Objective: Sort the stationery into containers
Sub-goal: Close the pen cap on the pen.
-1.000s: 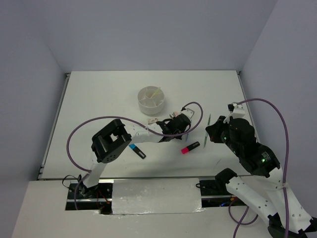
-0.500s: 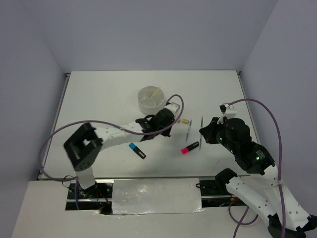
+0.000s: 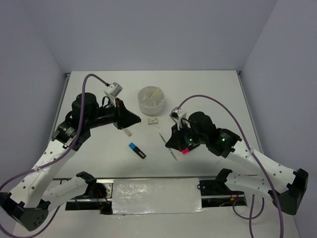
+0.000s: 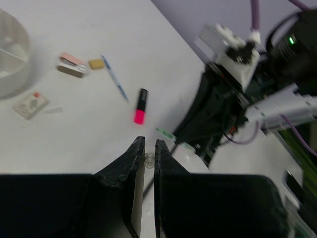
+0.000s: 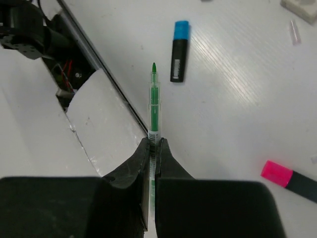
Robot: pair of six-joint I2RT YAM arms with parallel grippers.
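My right gripper (image 5: 154,141) is shut on a green pen (image 5: 154,99), held tilted above the table's middle (image 3: 163,139). Beside it lie a pink highlighter (image 5: 285,177) and a blue highlighter (image 3: 137,150). My left gripper (image 3: 138,120) hovers left of centre, its jaws nearly together on a thin whitish stick seen end-on. The white compartmented cup (image 3: 141,96) at the back holds a yellow pen (image 3: 156,92). A wrapped eraser (image 3: 153,120) lies just in front of it. A light-blue pen (image 4: 115,78) and a pink-white eraser (image 4: 71,63) lie beyond.
A short whitish stick (image 3: 128,131) shows below my left gripper. A small yellow piece (image 4: 95,63) lies by the pink-white eraser. Purple cables (image 3: 213,101) loop over both arms. A silver-taped panel (image 3: 156,196) lines the near edge. Walls close in the other sides.
The left arm has pulled back from the table's middle to the left and risen. The right arm has swung left over the middle, carrying the green pen.
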